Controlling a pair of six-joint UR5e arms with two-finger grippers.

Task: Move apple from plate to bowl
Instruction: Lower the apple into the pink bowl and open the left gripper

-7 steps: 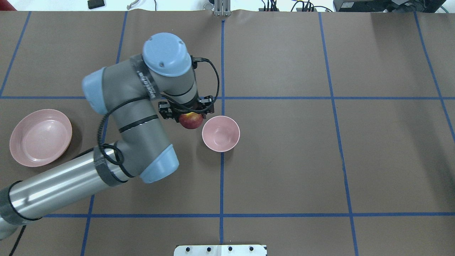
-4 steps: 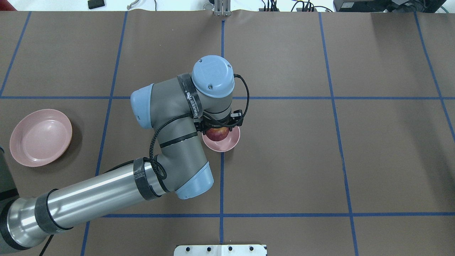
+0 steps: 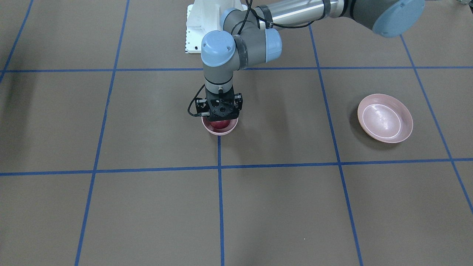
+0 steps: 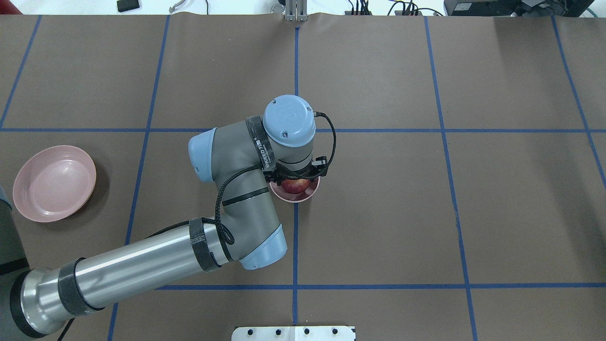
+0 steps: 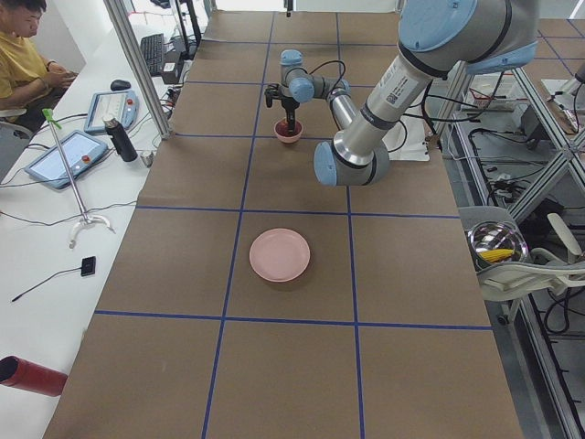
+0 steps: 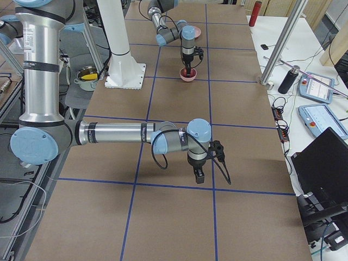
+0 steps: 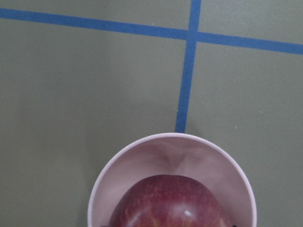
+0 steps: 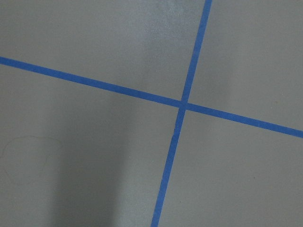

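Overhead exterior view: left gripper [image 4: 294, 180] clasps the apple [image 4: 296, 186] low inside the bowl [image 4: 296, 198] at tabletop centre; plate [image 4: 54, 183] sits empty near the robot's-left edge. Advised: release gently, then lift straight up, clear of the rim.

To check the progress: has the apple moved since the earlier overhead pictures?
Yes. The apple went right, from beside the bowl to inside its rim, under the left gripper.

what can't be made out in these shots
Whether the left gripper holds the apple: the wrist hides its fingers overhead, the wrist view's edge crops them.
Whether the apple touches bottom: the bowl wall hides it.
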